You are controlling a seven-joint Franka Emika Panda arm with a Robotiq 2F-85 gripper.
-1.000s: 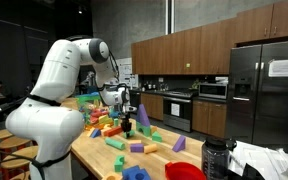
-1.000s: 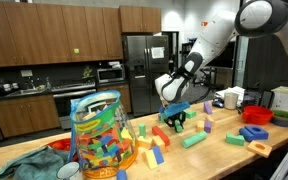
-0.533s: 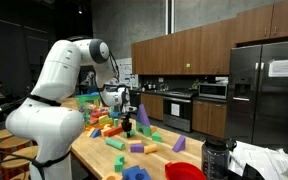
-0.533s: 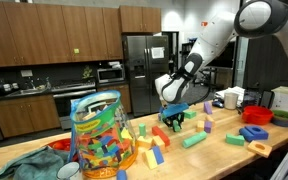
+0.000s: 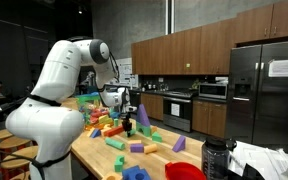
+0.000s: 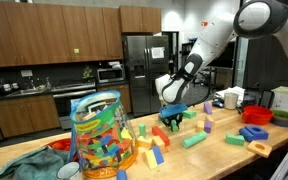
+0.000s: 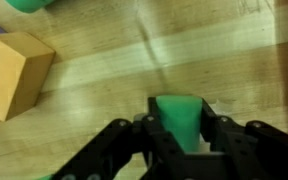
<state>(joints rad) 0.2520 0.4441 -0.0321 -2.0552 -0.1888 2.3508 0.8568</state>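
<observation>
In the wrist view my gripper (image 7: 179, 128) is shut on a green block (image 7: 178, 118), whose flat sides sit between the two black fingers, just over the wooden tabletop (image 7: 134, 70). A tan wooden block (image 7: 14, 72) lies to the upper left, and part of another green piece (image 7: 28, 4) shows at the top edge. In both exterior views the gripper (image 5: 125, 116) (image 6: 173, 121) hangs low over the table among scattered coloured blocks; the held block is hard to make out there.
A clear bag full of coloured blocks (image 6: 97, 135) stands on the table next to a teal cloth (image 6: 24, 165). A red bowl (image 6: 259, 116), blue pieces (image 6: 253, 133) and a long green block (image 6: 192, 140) lie near the gripper. Kitchen cabinets and a fridge (image 5: 267, 90) are behind.
</observation>
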